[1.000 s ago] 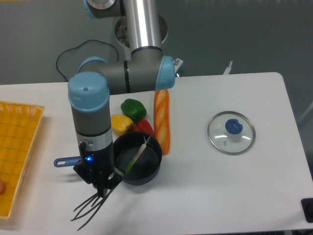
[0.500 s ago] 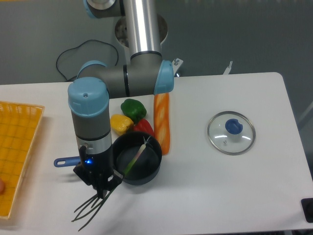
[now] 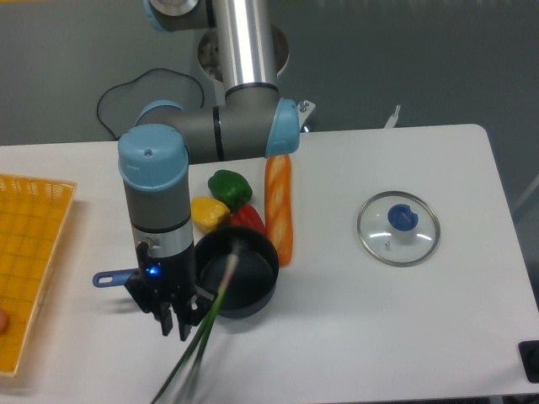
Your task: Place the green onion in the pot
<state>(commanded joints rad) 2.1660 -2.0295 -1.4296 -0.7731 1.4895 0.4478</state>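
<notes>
The pot (image 3: pixel 253 282) is a small dark saucepan at the table's front middle, and its blue handle (image 3: pixel 114 278) pokes out to the left behind the arm. The green onion (image 3: pixel 210 316) is falling, slanted, above the pot's front-left rim. Its pale end is in the air above the pot, and its dark leaves (image 3: pixel 178 380) trail down-left through the air. My gripper (image 3: pixel 174 324) points down just left of the pot. Its fingers stand open, with the stalk running along their right side rather than between them.
A green pepper (image 3: pixel 229 187), a yellow pepper (image 3: pixel 208 212), a red pepper (image 3: pixel 246 219) and an orange baguette-like loaf (image 3: pixel 279 206) crowd behind the pot. A glass lid with a blue knob (image 3: pixel 398 227) lies to the right. A yellow basket (image 3: pixel 25 252) sits at the left edge.
The gripper opened and let go of the green onion. The stalk slid to the right of the fingers, and the splayed leaves swung together, now pointing down-left toward the table's front edge.
</notes>
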